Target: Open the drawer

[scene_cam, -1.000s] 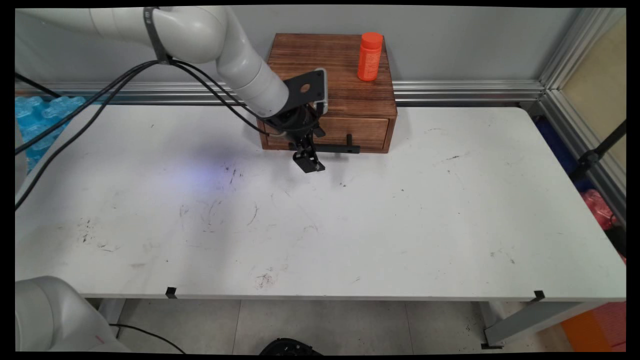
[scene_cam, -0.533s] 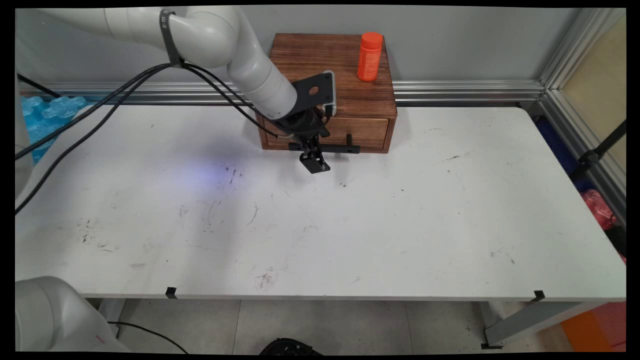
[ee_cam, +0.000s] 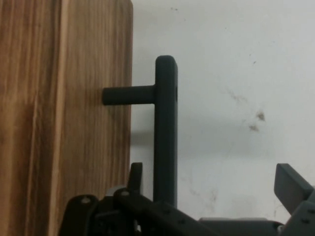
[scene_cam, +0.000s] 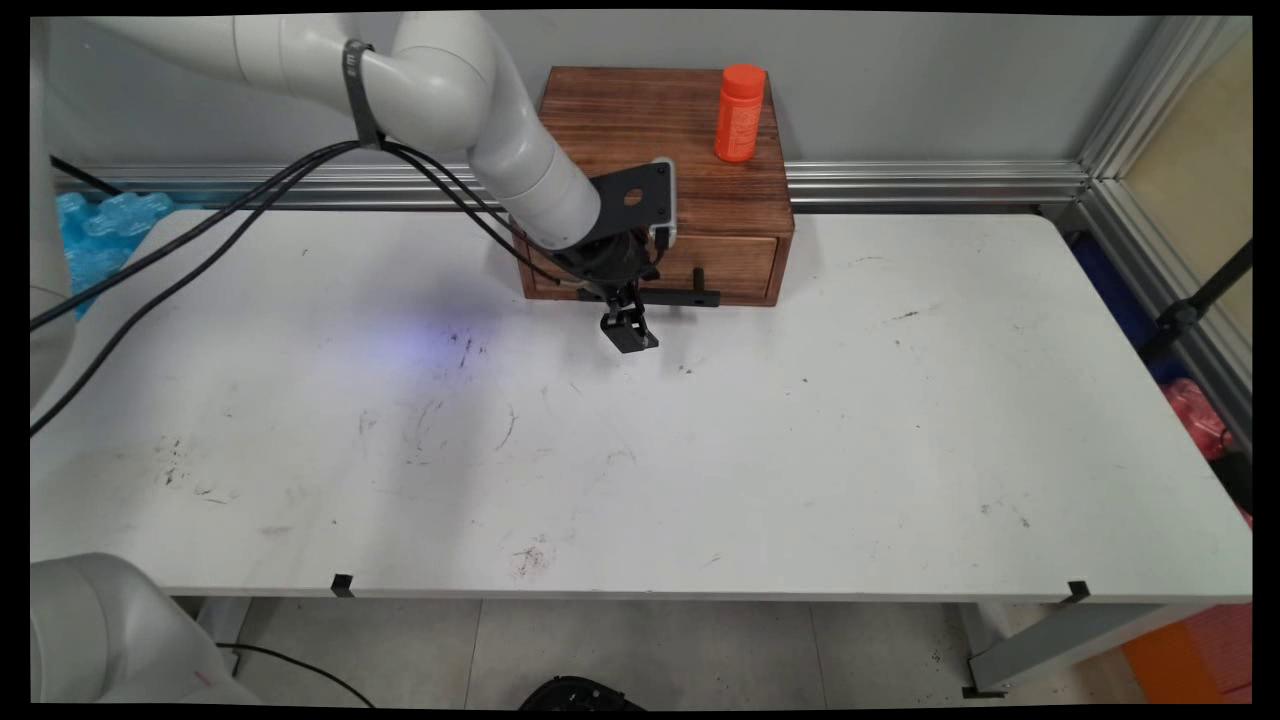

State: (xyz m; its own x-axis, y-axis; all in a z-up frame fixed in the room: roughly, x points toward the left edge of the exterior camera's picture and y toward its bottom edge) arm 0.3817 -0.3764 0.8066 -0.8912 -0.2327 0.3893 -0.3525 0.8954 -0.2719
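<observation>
Two fingers of the gripper (ee_cam: 206,196) stand spread, one on each side of the black handle (ee_cam: 165,128) on the drawer (scene_cam: 735,265) of the wooden box (scene_cam: 650,120). Orange bottle (scene_cam: 740,112) stands near the box's right rear corner. White table (scene_cam: 800,450) lies open in front.

fingers (scene_cam: 629,334) shifted right, nearer drawer handle (scene_cam: 672,296)

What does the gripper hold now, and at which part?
Nothing. The gripper is open, its fingers on either side of the drawer's black handle bar, not closed on it.
</observation>
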